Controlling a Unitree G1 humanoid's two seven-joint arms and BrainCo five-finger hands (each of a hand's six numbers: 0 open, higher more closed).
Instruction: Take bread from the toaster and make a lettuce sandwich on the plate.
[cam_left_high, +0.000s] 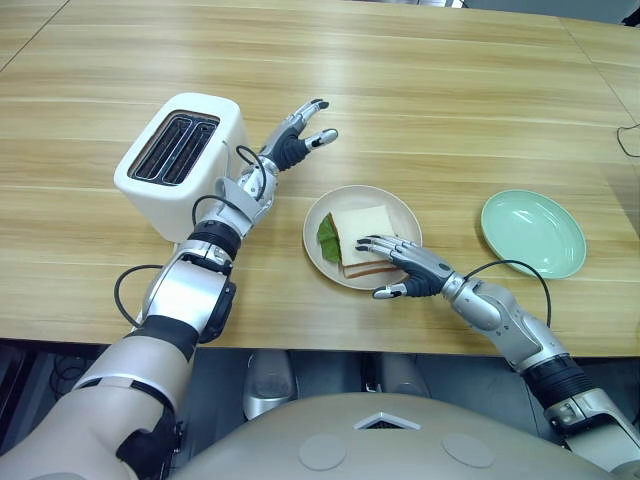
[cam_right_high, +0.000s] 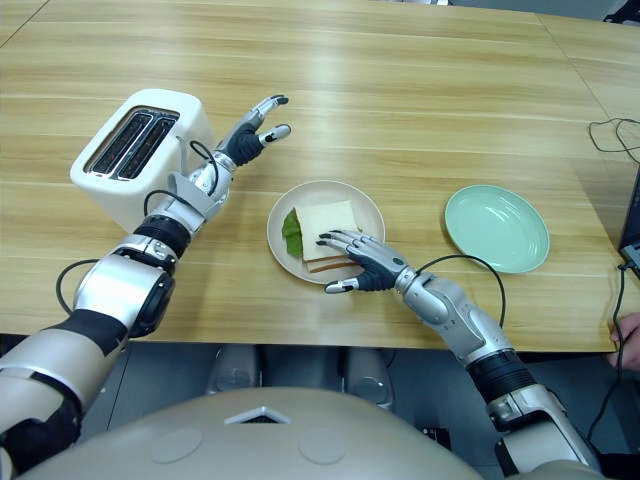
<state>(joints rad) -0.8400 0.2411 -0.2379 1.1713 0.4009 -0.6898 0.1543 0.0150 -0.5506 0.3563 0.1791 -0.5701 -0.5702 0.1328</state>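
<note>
- Your left hand (cam_left_high: 290, 145) points forward and to the right, fingers extended and slightly apart, holding nothing.
- Your right hand (cam_left_high: 412, 266) lies palm down, fingers spread, pointing leftward.

No legible text on anything

Wooden table (cam_left_high: 450, 100): toaster (cam_left_high: 180, 160), plate (cam_left_high: 345, 196), green dish (cam_left_high: 533, 232).

Silver arms (cam_left_high: 188, 290) carry black joint bands and looping black cables (cam_left_high: 510, 263), ending in grey-black fingers (cam_left_high: 305, 110).
</note>
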